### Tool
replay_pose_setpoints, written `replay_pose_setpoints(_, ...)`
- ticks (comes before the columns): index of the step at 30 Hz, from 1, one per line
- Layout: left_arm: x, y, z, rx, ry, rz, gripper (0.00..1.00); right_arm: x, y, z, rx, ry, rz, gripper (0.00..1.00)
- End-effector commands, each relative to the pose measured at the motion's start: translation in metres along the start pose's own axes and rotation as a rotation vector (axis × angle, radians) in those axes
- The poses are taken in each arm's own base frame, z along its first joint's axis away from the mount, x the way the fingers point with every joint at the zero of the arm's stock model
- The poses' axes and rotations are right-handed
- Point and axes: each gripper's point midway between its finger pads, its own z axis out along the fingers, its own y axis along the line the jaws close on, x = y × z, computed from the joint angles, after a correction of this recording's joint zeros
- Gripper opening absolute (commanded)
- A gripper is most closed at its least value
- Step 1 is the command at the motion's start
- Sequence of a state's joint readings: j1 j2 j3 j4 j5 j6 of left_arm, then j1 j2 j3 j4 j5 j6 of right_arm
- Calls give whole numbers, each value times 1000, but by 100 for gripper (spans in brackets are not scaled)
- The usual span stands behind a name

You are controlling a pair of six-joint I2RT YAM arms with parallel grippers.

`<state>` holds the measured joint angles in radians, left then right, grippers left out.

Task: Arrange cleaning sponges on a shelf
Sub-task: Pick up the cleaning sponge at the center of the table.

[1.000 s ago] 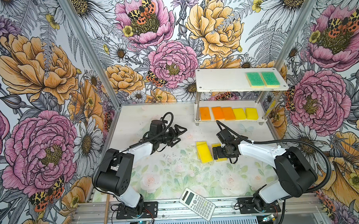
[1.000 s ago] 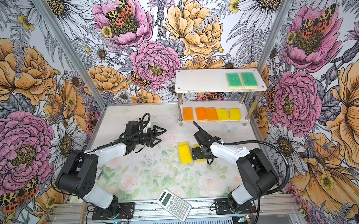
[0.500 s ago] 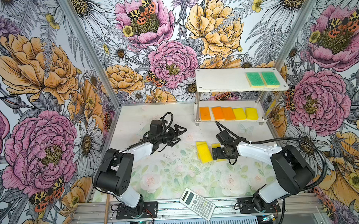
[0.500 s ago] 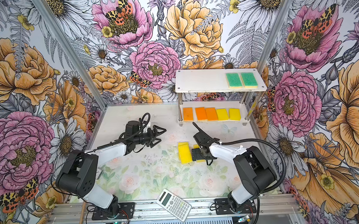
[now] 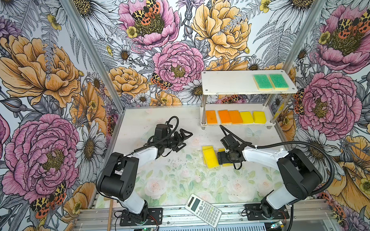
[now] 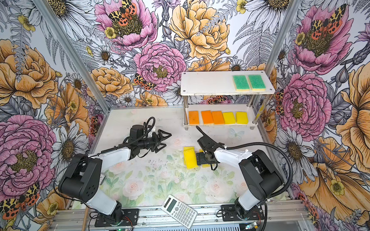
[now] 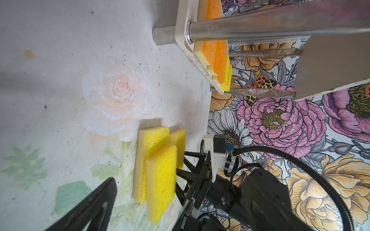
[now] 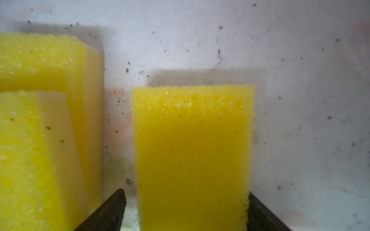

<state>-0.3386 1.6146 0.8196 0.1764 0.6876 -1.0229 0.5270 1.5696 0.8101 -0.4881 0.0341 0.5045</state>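
Observation:
The shelf (image 5: pixel 225 83) stands at the back right. Its top board carries two green-topped sponges (image 5: pixel 263 82); the lower board (image 5: pixel 270 119) holds three orange sponges (image 5: pixel 224 116) and two yellow ones (image 5: pixel 253 117). On the table two yellow sponges (image 5: pixel 210 158) lie stacked and overlapping. Just right of them lies a third yellow sponge (image 8: pixel 192 152), with my right gripper (image 5: pixel 220 159) low over it. Its fingers (image 8: pixel 112 212) straddle this sponge: one touches an edge, the other stands slightly off. My left gripper (image 5: pixel 183 137) hovers open and empty, left of the stack.
A white calculator (image 5: pixel 203 207) lies at the table's front edge. A wooden stick (image 5: pixel 109 218) leans by the left arm's base. The shelf's metal posts (image 7: pixel 260 26) stand close behind the sponges, and floral walls close three sides.
The right gripper has settled a little lower over the third yellow sponge and its jaws have narrowed toward it. The left arm has not moved.

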Motion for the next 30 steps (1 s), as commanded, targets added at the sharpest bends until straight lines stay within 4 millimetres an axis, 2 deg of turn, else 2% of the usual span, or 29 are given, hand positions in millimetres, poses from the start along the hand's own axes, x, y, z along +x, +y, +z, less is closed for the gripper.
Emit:
replay_pose_setpoints(1,-5,-8,3,4,-15,13,99,31,0,10,-13,95,1,86)
replay_pose_setpoints(8,-5,-9,3,8,-10,16,99,37,4,14,-2,114,-14,80)
replay_pose_setpoints(16,-5,-9,3,7,-10,18,99,38,7,17,31,113,-20,77)
replay_pose_setpoints(25,-4,-7,3,5,-6,18,99,33,4,13,56,94,-16,58)
replay_pose_setpoints(30,-4,-5,2,3,-7,18,99,26,7,7,44,76,-17,52)
